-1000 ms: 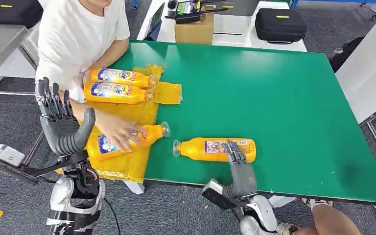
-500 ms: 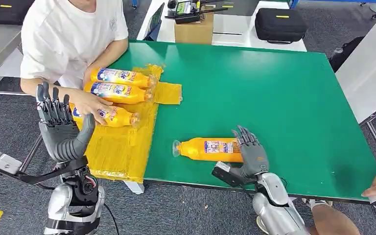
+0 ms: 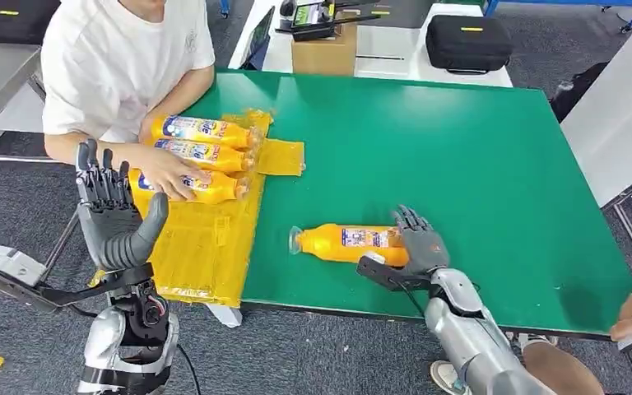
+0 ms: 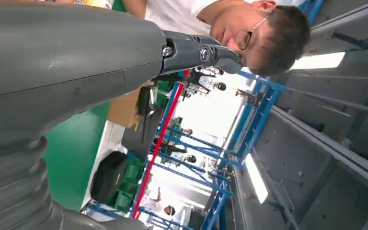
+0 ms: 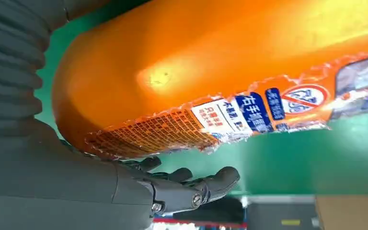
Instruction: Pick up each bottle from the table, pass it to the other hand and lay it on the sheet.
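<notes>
Four orange plastic bottles lie on their sides here, but the largest thing is the green table point(image 3: 477, 156), flat and matte with a dark edge. Over its near left corner spreads the yellow sheet point(image 3: 206, 247), a thin, crinkled, glossy film. Three bottles point(image 3: 202, 130) lie on it in a close row, necks pointing right, smooth and rounded with blue-and-white labels; a person's hand point(image 3: 167, 171) rests on the nearest of them.

The fourth bottle point(image 3: 341, 243) lies alone on the bare green surface, well right of the sheet, its clear cap toward the sheet and its base at the right hand point(image 3: 418, 244). That hand reaches in from the near edge, palm against the bottle's base end, fingers spread and lying over the far side. From the wrist view the fingers look straight and apart beside the wrinkled label, so it seems to touch the bottle rather than grip it, though the contact is hard to judge.

The left hand point(image 3: 113, 216) stands upright off the table's left edge, fingers extended upward, thumb out, holding nothing.
</notes>
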Available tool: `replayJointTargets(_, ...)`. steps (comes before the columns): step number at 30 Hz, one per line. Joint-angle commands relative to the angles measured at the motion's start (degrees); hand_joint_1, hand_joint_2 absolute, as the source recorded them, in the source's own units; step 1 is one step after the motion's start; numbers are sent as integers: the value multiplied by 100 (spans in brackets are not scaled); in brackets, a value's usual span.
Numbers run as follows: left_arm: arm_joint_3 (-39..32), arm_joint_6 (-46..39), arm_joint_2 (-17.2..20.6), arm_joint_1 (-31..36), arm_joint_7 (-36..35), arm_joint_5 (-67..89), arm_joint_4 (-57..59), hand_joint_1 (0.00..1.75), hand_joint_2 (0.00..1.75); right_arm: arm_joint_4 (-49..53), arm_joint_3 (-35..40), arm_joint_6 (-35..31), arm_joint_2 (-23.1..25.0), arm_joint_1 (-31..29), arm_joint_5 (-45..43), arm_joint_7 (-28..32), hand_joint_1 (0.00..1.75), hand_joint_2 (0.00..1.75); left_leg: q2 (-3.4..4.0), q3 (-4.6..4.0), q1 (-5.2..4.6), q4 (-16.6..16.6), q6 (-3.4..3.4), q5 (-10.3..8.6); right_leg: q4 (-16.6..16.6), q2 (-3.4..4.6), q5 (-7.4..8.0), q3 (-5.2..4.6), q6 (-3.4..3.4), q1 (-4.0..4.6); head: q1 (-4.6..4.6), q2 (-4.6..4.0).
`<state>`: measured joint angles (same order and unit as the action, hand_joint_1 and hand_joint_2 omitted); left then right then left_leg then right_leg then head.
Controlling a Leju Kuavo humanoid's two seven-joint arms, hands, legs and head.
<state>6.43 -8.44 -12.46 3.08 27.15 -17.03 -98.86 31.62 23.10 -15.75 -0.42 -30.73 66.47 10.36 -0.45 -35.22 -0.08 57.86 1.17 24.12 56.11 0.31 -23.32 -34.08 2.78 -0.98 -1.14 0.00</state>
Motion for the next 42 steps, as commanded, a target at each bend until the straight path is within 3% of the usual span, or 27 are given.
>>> replayJointTargets(1,10,66,121,165,-43,-31,415,0,175,-782,289,178,-4,-219,-79,104,134,175,0,19,3,-5,-5,1,-6,-3,-1,19,-8,4,2,-2)
replayJointTargets(4,10,66,121,165,-43,-31,415,0,175,-782,289,178,-4,-219,-79,104,134,175,-4,29,4,-6,-7,0,-6,-8,-2,30,-12,6,0,0)
replayJointTargets(6,10,69,118,176,-42,-30,418,0,175,-783,268,196,13,-218,-140,139,162,175,-8,33,8,-8,-9,0,-11,-14,-3,38,-15,10,2,0)
replayJointTargets(8,39,108,129,224,-48,-37,483,0,175,-819,226,335,-1,-204,-303,304,175,175,-3,32,4,-6,-5,1,-6,-4,-3,34,-9,5,0,0)
replayJointTargets(12,111,118,160,377,-25,-41,683,0,175,-1002,7,1122,-16,-316,-925,650,175,175,-17,40,6,-10,-8,3,-10,-18,-8,48,-13,8,2,0)
replayJointTargets(19,71,160,208,302,-3,-33,665,0,175,-880,-177,982,130,-199,-1325,684,175,175,8,43,6,-9,-8,2,-10,5,-1,40,-11,7,0,0)
replayJointTargets(22,177,283,276,30,-36,114,524,0,175,-215,-660,673,301,419,-2118,1326,175,175,6,47,9,-11,-8,3,-14,2,-2,47,-11,11,2,-2)
replayJointTargets(24,520,179,493,-235,-297,1118,633,0,175,1062,-1075,677,544,1231,-3010,1701,175,175,8,62,14,-20,-11,7,-24,2,-4,61,-15,15,0,0)
replayJointTargets(28,731,214,176,-605,-720,1291,1342,0,175,4036,-1189,572,850,2506,-4362,2169,175,175,9,62,14,-20,-13,14,-19,6,-12,62,-15,16,0,-2)
replayJointTargets(31,846,157,142,-693,-541,1264,1364,0,175,4903,-1078,254,877,2737,-4529,2204,175,175,-16,44,8,-11,-16,21,-5,-8,-26,49,-12,10,0,0)
replayJointTargets(35,823,157,153,-676,-586,1226,1276,0,175,4847,-1066,248,835,2701,-4549,2169,175,175,-25,-14,7,0,-12,19,4,-12,-25,-4,-10,7,-2,0)
replayJointTargets(37,899,256,152,-735,-699,1124,1258,0,175,5091,-1228,-110,1004,2783,-4868,2612,175,175,-27,-5,8,-2,-12,19,-1,-15,-25,8,-10,8,0,0)
replayJointTargets(39,1193,381,258,-829,-733,1324,1239,0,175,5466,-1280,-279,1117,2911,-5073,2603,175,175,-20,-27,3,-2,-10,10,2,-5,-15,-19,-6,1,0,0)
replayJointTargets(42,1794,989,564,-866,-404,1742,1266,0,175,5677,-791,884,857,2888,-5669,2820,175,175,-22,-22,0,-2,-12,13,2,-8,-18,-13,-9,0,2,0)
